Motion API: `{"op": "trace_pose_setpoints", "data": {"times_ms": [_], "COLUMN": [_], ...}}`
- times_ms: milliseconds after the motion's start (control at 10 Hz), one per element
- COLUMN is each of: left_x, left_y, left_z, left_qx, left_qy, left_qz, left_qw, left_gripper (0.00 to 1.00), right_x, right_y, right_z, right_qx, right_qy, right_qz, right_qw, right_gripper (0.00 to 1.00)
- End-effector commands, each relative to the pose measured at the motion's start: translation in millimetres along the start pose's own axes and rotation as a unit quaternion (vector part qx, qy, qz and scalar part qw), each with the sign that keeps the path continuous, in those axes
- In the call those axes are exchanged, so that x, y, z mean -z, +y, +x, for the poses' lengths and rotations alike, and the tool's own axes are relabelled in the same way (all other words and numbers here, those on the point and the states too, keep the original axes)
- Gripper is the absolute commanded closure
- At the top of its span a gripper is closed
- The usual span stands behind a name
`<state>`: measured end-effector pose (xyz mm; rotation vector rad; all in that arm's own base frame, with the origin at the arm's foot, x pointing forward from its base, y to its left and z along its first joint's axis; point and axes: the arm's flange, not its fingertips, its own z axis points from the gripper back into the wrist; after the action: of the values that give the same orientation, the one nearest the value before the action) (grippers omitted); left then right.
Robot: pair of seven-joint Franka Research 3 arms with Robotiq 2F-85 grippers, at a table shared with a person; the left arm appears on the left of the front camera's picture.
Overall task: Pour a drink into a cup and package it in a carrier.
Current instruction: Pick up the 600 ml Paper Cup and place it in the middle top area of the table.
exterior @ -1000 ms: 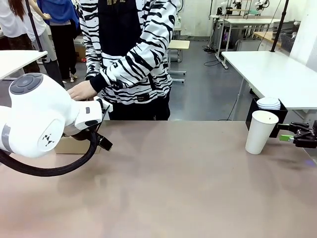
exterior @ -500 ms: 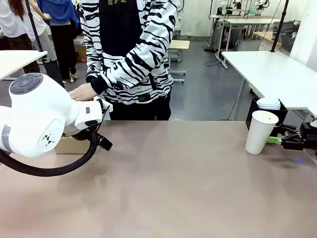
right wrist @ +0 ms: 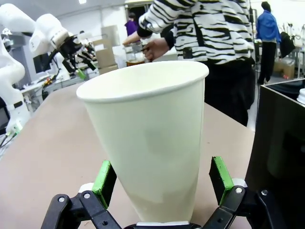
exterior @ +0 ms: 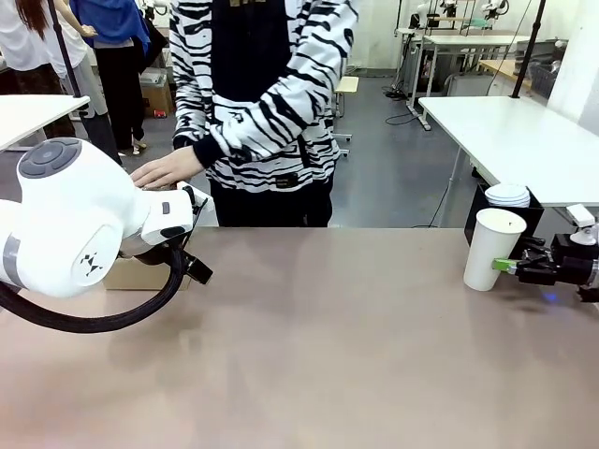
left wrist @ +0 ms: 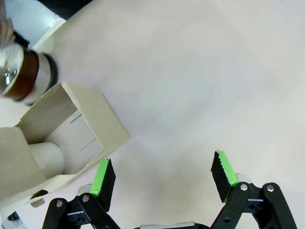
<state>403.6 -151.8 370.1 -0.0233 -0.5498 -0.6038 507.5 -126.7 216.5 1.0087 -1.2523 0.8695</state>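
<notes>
The cup [exterior: 493, 249] stands upright on the desk [exterior: 328, 355] at the right of the front view. It is plain white, with an open top and no lid on it. The right tool [right wrist: 163, 183] comes in low from the right edge with its jaws spread wide. In its own wrist view the cup's lower half sits between the two green pads [right wrist: 106, 175], with a small gap on each side, so nothing is being pinched. Just behind the cup is a black box [exterior: 524, 213] with a stack of white lids [exterior: 508, 195] showing at its top. In the right wrist view the box fills the right edge, close beside the cup.

Over on the left of the front view, the big white left arm [exterior: 75, 220] hangs above the desk's far left corner. A strip of the brown cardboard carrier [exterior: 131, 274] shows beneath it. The left tool [left wrist: 163, 177] is spread open too, holding nothing, and points down at bare desk. The carrier lies to the left in that wrist view, with one corner near the left green pad but not touching it. Something white and rounded sits inside the carrier, though I can't tell what it is.

A person [exterior: 262, 103] in a black-and-white striped top stands at the far side, with a hand [exterior: 164, 171] reaching toward the left. The glass jug [left wrist: 19, 76] is at the upper left of the left wrist view, beside the carrier, with the dark brown drink [left wrist: 27, 76] showing through it.
</notes>
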Motion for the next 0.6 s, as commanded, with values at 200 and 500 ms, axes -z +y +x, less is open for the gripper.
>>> {"op": "trace_pose_setpoints", "data": {"times_ms": [200, 500], "left_x": [0, 0], "left_y": [0, 0], "left_z": [0, 0], "left_qx": [0.000, 0.000], "left_qy": [-0.001, -0.001], "left_qz": [-0.001, -0.001], "left_qw": [1.000, 1.000], "left_gripper": [0.00, 0.00], "right_x": [31, 42], "right_y": [-9, -9], "right_z": [-7, -6], "right_qx": [-0.010, 0.000], "right_qy": [-0.021, -0.031], "right_qz": [0.008, 0.029], "right_qw": [1.000, 0.999], "right_gripper": [0.00, 0.00]}}
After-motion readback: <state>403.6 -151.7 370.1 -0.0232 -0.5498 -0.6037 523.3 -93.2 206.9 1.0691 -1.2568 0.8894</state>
